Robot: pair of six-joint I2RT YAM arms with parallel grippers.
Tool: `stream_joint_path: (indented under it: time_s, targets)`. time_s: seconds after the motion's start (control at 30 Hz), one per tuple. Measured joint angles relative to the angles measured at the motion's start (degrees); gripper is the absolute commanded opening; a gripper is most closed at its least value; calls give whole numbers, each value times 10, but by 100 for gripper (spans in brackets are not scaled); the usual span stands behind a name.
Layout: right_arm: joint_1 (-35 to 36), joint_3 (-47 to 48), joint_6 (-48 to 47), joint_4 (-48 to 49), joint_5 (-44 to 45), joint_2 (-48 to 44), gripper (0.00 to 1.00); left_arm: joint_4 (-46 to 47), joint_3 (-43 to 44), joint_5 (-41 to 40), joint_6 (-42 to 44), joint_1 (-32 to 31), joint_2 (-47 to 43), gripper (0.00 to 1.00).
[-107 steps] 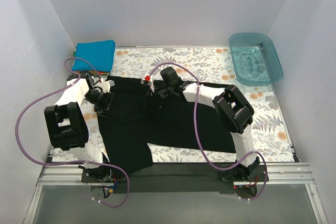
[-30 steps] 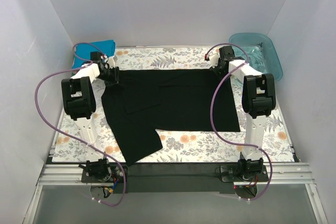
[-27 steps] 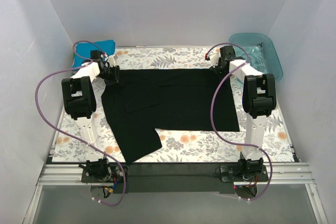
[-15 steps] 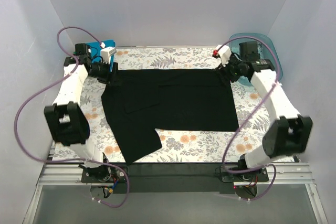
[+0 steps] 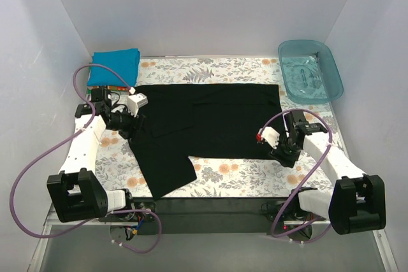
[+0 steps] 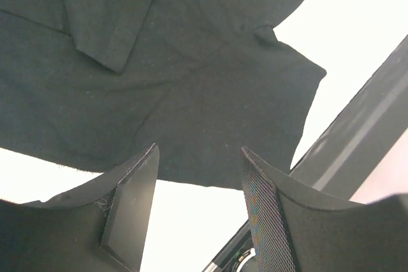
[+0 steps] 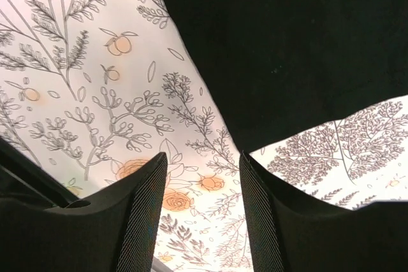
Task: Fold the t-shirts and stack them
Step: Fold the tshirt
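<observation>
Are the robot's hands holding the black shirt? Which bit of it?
No, neither one holds anything. The left gripper is open above the black t-shirt. The right gripper is open by the shirt's corner. Nothing is between the fingers.

Looks like a robotics lab booth. Plain white walls (image 5: 204,11) box it in on three sides (homey floral tablecloth (image 5: 210,71) though), aluminium rail (image 5: 354,209) along the front.
</observation>
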Motion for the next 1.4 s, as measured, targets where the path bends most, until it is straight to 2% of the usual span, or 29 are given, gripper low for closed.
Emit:
stream_joint_path:
  time_s: [0.3,0.5,0.63,0.8,1.17,1.4]
  targets:
    - [0,-26,-22,52,21,14,51,14,-41,-19,12,0,-33,52]
    - [0,-35,-31,89,29,41,46,20,-42,-34,19,0,-33,51]
    - [0,-50,-37,103,37,44,38,23,-53,-46,39,0,-34,51]
    - [0,-57,-45,118,51,42,1,25,-94,-66,86,0,-34,49]
    - [0,-53,-42,124,58,46,1,51,-192,-67,260,-9,-50,49]
    - [0,-49,-34,120,58,50,1,140,-288,-109,292,-66,-52,44]
